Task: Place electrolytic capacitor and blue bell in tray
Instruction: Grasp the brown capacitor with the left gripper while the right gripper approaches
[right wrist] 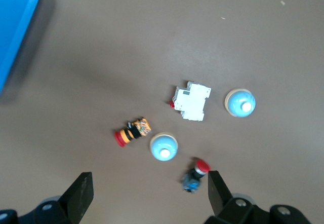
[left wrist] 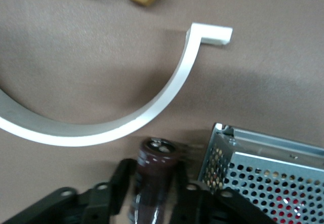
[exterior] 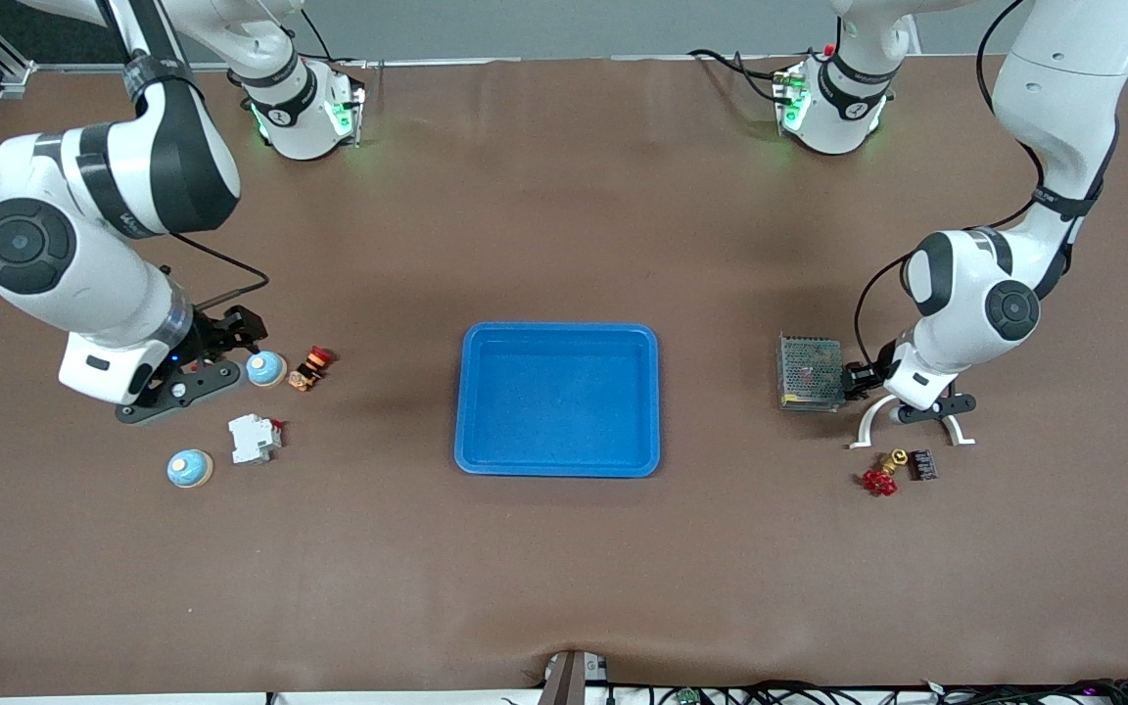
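Front view: tray (exterior: pixel 557 468) seen empty at table centre; left gripper (exterior: pixel 858 382) low beside metal mesh box (exterior: pixel 810 372).

Left wrist view: fingers closing on electrolytic capacitor (left wrist: pixel 154 176); lift toward tray judged next.

Right wrist view: right gripper (right wrist: pixel 147 193) held apart over blue bell (right wrist: pixel 163 147); descent needed.

The worktop (exterior: pixel 564 225) is plain brown and the tray (exterior: pixel 558 468) bright blue. Two bells (exterior: pixel 265 368) (exterior: pixel 189 468) have light blue domes on cream bases, beside a white breaker (exterior: pixel 253 438) and a red-capped, orange-and-black button (exterior: pixel 310 368). The capacitor (left wrist: pixel 154 176) is dark brown, the curved bracket (left wrist: pixel 152 112) white, the perforated metal box (exterior: pixel 810 372) silver-grey, and the small valve (exterior: pixel 879 481) red.
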